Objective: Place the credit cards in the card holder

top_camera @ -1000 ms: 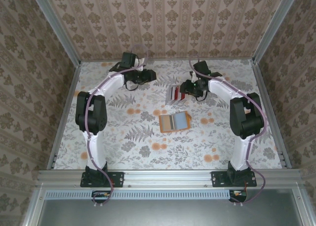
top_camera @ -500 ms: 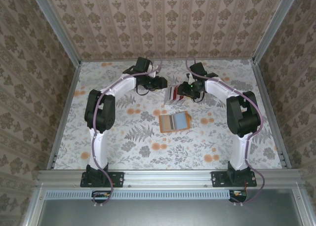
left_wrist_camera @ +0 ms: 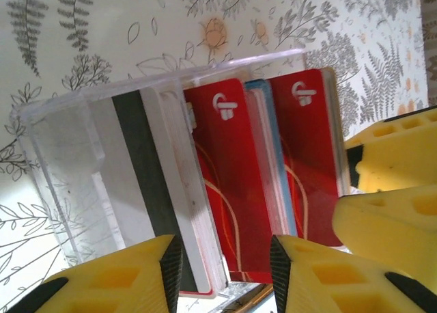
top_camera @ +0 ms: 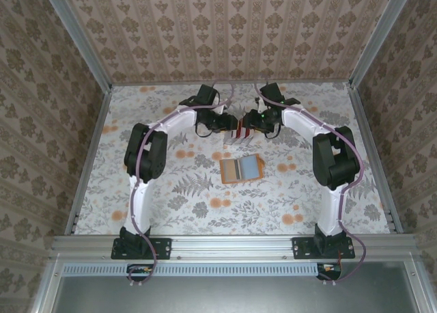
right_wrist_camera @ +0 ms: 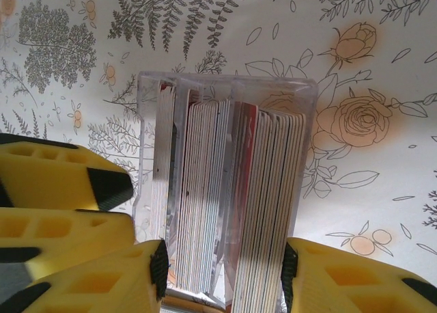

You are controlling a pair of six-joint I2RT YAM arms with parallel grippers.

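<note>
While both arms meet at the clear rack [top_camera: 237, 135], the card holder [top_camera: 242, 169] lies open on the counter [top_camera: 171, 190].
Top view: the orange holder sits just nearer the bases than the rack, apart from it and untouched. Left wrist: the left jaws stand parted around a red card [left_wrist_camera: 229, 190] standing in the rack; whether they pinch it I cannot tell. Right wrist: the right jaws straddle the packed cards [right_wrist_camera: 225, 190], grip likewise unclear.
</note>
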